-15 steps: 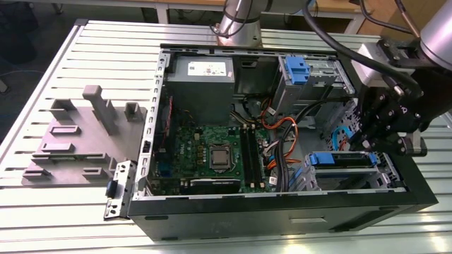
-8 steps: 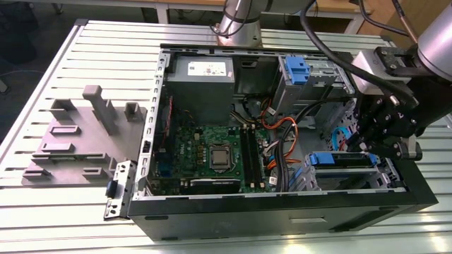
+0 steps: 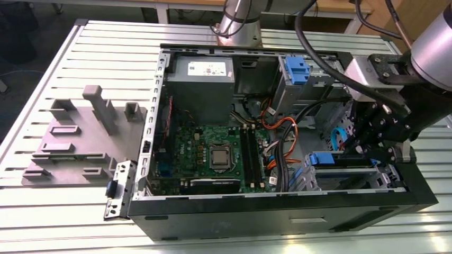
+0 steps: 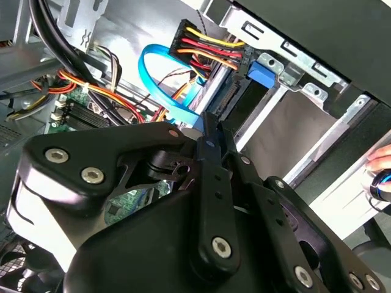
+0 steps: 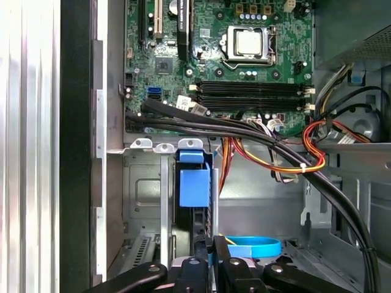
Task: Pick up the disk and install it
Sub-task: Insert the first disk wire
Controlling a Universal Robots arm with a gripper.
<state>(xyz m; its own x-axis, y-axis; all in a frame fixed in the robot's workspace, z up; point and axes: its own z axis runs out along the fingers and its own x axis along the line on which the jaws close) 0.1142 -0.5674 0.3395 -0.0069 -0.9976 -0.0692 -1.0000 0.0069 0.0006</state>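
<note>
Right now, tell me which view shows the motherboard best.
The first wrist view: it looks squarely onto the motherboard, processor socket and memory slots plain. The exterior view has it slanted inside the case; in the second wrist view the gripper covers most of it.

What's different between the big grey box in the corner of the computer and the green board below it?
The power supply is a plain grey metal box that stands tall off the case floor; the motherboard is a flat green board lying against it. The power supply carries a white sticker, while the motherboard holds a square silver processor socket and long black memory slots. Both sit inside the open computer case.
</note>
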